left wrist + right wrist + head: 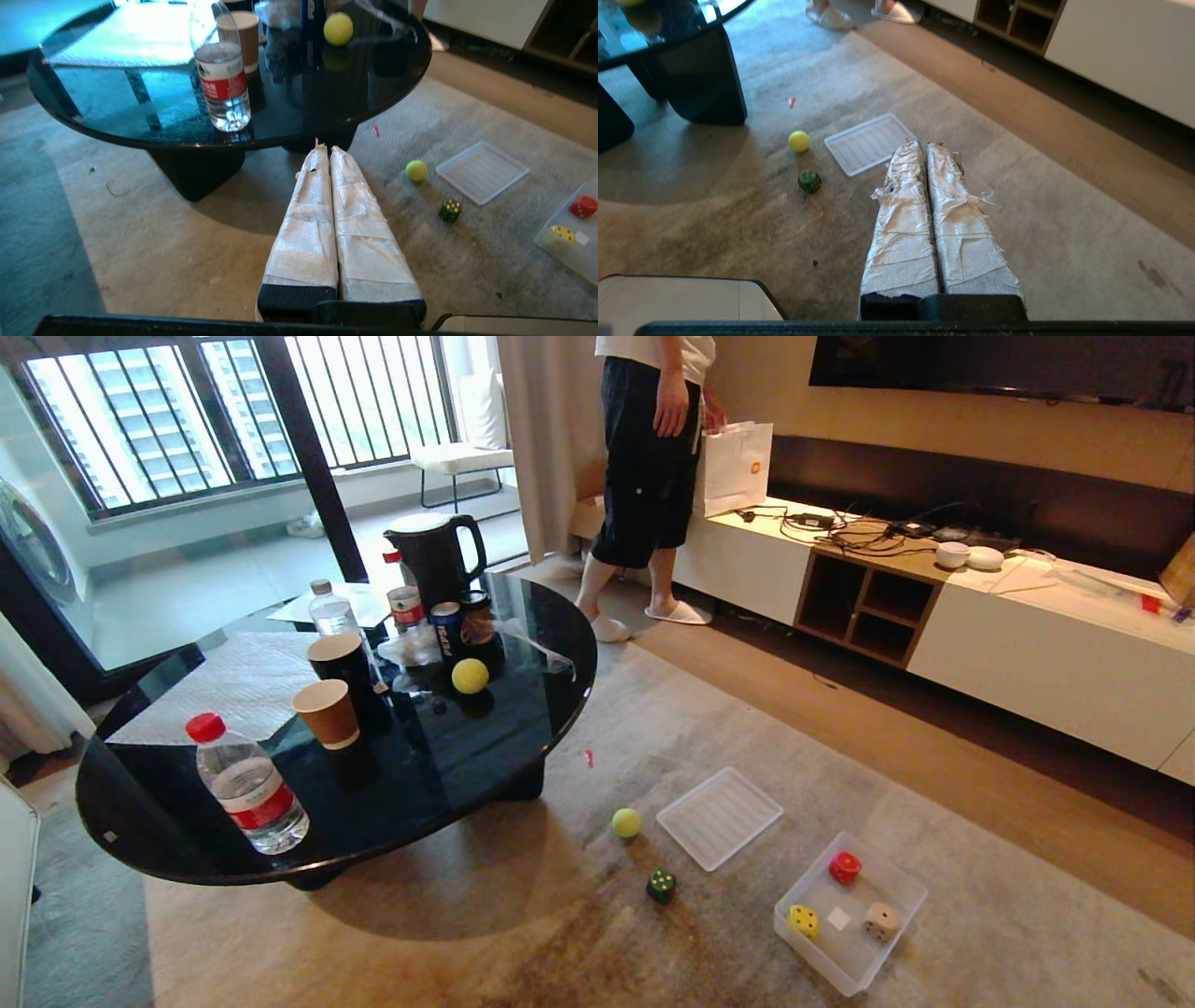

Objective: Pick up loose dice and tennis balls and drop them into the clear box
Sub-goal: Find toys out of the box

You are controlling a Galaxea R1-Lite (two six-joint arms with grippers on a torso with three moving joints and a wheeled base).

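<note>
Dark green die (pixel 809 181) on carpet, well apart from clenched, empty right end effector (pixel 924 144).

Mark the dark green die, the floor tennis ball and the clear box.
dark green die (pixel 661 885), head view, top face.
floor tennis ball (pixel 626 822), head view, centre.
clear box (pixel 845 973), head view, near wall.

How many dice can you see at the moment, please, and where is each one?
4. The red die, the yellow die and the beige die lie in the clear box; the green die lies loose on the carpet. The table may hide others.
</note>
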